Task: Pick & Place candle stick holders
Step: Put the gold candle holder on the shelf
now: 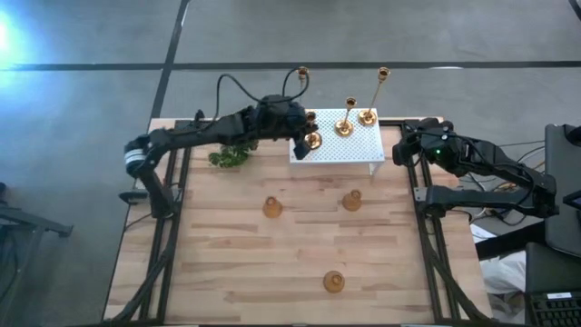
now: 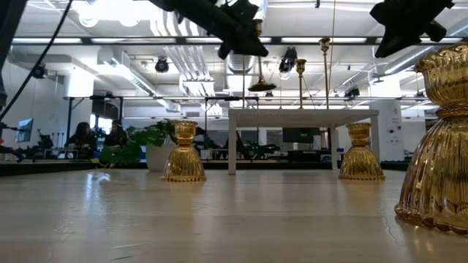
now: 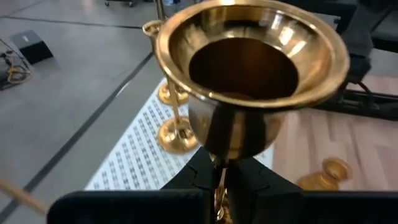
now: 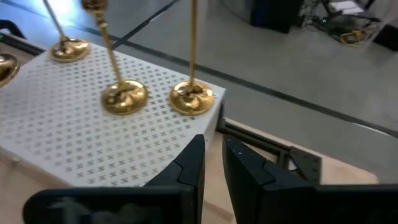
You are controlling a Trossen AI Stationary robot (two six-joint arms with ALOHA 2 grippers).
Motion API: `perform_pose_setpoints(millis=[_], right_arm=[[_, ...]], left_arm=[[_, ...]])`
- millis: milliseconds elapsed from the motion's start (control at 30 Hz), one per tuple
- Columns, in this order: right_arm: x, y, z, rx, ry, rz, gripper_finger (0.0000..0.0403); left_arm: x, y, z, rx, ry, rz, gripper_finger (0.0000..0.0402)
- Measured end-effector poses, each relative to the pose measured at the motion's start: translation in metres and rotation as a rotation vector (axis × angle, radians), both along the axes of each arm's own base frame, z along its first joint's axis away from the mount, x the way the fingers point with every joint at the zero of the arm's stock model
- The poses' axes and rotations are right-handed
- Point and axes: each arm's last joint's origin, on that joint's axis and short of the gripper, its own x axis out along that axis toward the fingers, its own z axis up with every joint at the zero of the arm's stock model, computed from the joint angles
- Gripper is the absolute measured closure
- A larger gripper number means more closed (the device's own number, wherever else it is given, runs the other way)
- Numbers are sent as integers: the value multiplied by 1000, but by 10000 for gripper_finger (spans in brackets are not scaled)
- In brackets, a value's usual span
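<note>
Candlestick holder (image 3: 249,74) clamped in left claw (image 3: 219,180) (above white box (image 1: 349,145)).

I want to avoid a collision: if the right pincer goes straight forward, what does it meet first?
Probably the near corner of the white perforated box, then the tall-stemmed candle stick holder on it. Depth is unclear.

Three thin-stemmed gold holders (image 1: 345,127) were stood upright on the white perforated box (image 1: 349,150). Three squat bulb-shaped holders (image 1: 272,207) were spread well apart on the desk (image 1: 227,272).
</note>
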Motion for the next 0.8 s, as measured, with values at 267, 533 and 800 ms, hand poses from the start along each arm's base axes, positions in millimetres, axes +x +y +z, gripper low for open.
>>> perform_pose_setpoints(millis=[267, 533, 800], right_arm=[[-1, 0, 0, -8, 12, -12, 351], [-1, 0, -1, -14, 26, -6, 351], [-1, 0, 0, -27, 32, -18, 351]], left_arm=[[19, 19, 0, 4, -9, 26, 382], [24, 42, -8, -3, 7, 71, 382], [20, 53, -9, -3, 6, 96, 382]])
